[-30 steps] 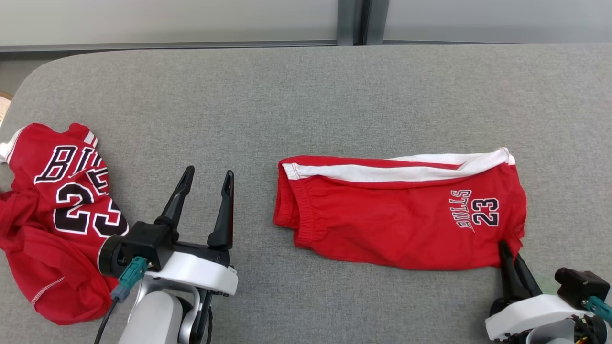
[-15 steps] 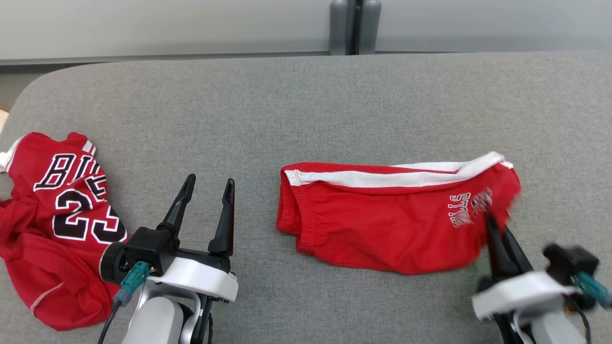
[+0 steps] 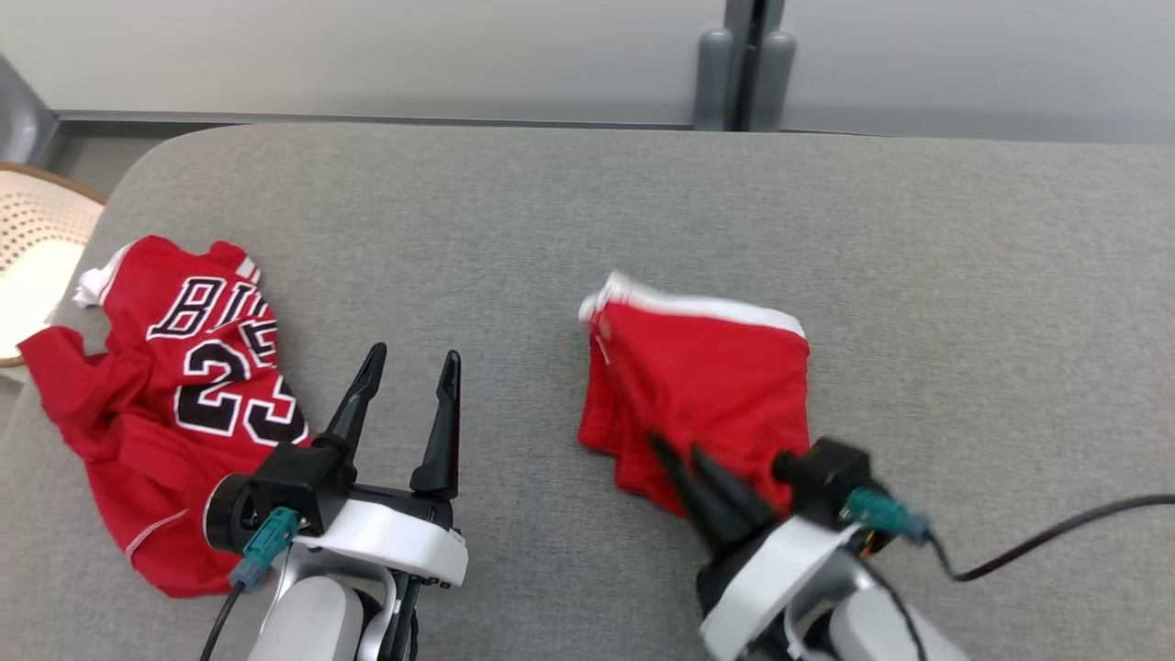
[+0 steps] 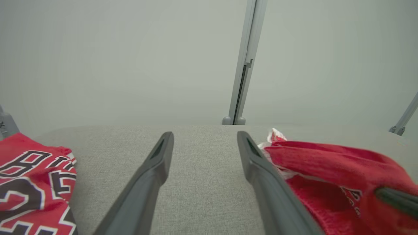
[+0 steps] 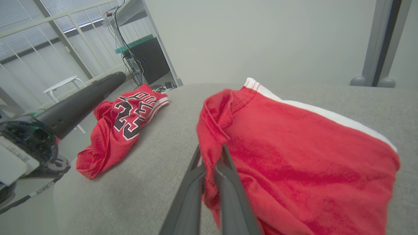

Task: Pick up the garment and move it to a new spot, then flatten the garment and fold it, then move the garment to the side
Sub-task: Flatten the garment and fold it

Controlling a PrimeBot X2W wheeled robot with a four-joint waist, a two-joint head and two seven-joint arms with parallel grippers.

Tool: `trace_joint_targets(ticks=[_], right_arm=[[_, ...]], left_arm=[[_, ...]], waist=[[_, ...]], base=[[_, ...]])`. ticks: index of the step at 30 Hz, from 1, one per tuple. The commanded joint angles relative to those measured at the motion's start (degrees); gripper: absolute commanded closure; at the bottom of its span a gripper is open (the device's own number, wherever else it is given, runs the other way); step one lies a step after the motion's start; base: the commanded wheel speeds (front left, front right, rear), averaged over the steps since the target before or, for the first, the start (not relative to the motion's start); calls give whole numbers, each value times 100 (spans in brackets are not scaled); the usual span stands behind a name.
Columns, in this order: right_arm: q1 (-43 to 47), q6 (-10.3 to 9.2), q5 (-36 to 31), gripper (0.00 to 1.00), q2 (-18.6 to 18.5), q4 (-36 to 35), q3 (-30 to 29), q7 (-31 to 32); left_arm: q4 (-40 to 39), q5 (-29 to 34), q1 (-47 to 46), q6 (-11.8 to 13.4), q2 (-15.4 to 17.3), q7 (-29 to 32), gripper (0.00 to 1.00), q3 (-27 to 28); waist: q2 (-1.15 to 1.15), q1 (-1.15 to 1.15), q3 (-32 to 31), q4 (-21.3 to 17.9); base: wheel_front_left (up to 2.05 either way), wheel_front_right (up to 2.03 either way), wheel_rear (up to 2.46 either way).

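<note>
The garment, red shorts (image 3: 707,386) with a white side stripe, lies doubled over on the grey padded table (image 3: 587,211). My right gripper (image 3: 677,448) is at the near left edge of the shorts, shut on a pinch of red cloth. The right wrist view shows the fabric (image 5: 294,156) caught between the closed fingers of the right gripper (image 5: 210,148). My left gripper (image 3: 414,353) stands open left of the shorts, nothing between its fingers. In the left wrist view the left gripper (image 4: 204,133) points across bare table, with the shorts (image 4: 326,169) to its right.
A crumpled red jersey (image 3: 184,386) with black lettering lies at the table's left end, near the rounded edge. A pale perforated round basket (image 3: 37,248) stands beyond that edge. A grey post (image 3: 748,64) rises behind the table. A black cable (image 3: 1056,542) trails from my right wrist.
My right gripper has carried the shorts' right end leftward over the rest, halving their width. The head camera has shifted. The left gripper has stayed open in place.
</note>
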Motion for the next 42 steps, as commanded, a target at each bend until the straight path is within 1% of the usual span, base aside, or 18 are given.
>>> trace_joint_targets(ticks=[1, 6, 7, 9, 10, 11, 14, 16, 19, 21, 24, 25, 30, 35, 39, 42], right_arm=[[78, 1, 121, 100, -17, 112, 150, 56], [70, 1, 348, 100, -81, 479, 482, -12], [43, 1, 371, 87, -80, 523, 517, -44], [-19, 1, 409, 32, -107, 598, 570, -94], [-52, 1, 423, 21, -119, 624, 589, -128], [-93, 1, 401, 0, -134, 630, 606, -197], [-203, 1, 331, 0, -138, 478, 727, -521], [-233, 1, 403, 0, -186, 303, 812, -756], [-285, 1, 441, 0, -338, 2, 707, -976], [-209, 0, 380, 0, -429, -147, 447, -1050], [-17, 0, 240, 0, -574, -236, -166, -1093], [-17, 0, 240, 0, -574, -236, -166, -1093], [420, 0, -132, 0, -753, -233, -1365, -1097], [900, 1, -481, 0, -804, -365, -2307, -952], [1294, 0, -669, 0, -693, -568, -2761, -734], [1485, 0, -726, 0, -633, -628, -2796, -623]], left_arm=[[-5, -26, 52, 49, 19, -25, 0, 8], [-44, -52, 11, 99, 18, -25, 0, 44], [-55, -50, 2, 103, 18, -26, 0, 51], [-65, -45, -8, 102, 20, -25, 0, 68], [-68, -42, -9, 107, 20, -25, 0, 80], [-71, -35, -9, 115, 18, -26, 0, 88], [-80, -24, 16, 119, 19, -26, 0, 118], [-75, -11, 59, 121, 20, -25, 0, 145], [-58, 56, 112, 128, 25, -25, 0, 190], [-46, 88, 172, 120, 34, -25, 0, 224], [-41, 145, 194, 115, 55, -26, 0, 262], [-41, 145, 194, 115, 55, -26, 0, 262], [-29, 208, 285, 84, 107, -26, 0, 305], [-54, 237, 374, 93, 152, -26, 0, 370], [-59, 253, 540, 118, 224, -25, 0, 434], [-36, 246, 727, 144, 267, -25, 0, 462]], waist=[[0, 0, 10, 82], [0, 0, 68, 162], [0, 0, 80, 162], [0, 0, 94, 151], [0, 0, 96, 142], [0, 0, 96, 133], [0, 0, 72, 86], [0, 0, 36, 36], [0, 0, -37, -59], [0, 0, -90, -127], [0, 0, -156, -221], [0, 0, -156, -221], [0, 0, -232, -333], [0, 0, -320, -434], [0, 0, -489, -521], [0, 0, -713, -572]], base=[[0, 0, 0], [0, 0, 0], [0, 0, 0], [0, 0, 0], [0, 0, 0], [0, 0, 0], [0, 0, 0], [0, 0, 0], [0, 0, 0], [0, 0, 0], [0, 0, 0], [0, 0, 0], [0, 0, 0], [0, 0, 0], [0, 0, 0], [0, 0, 0]])
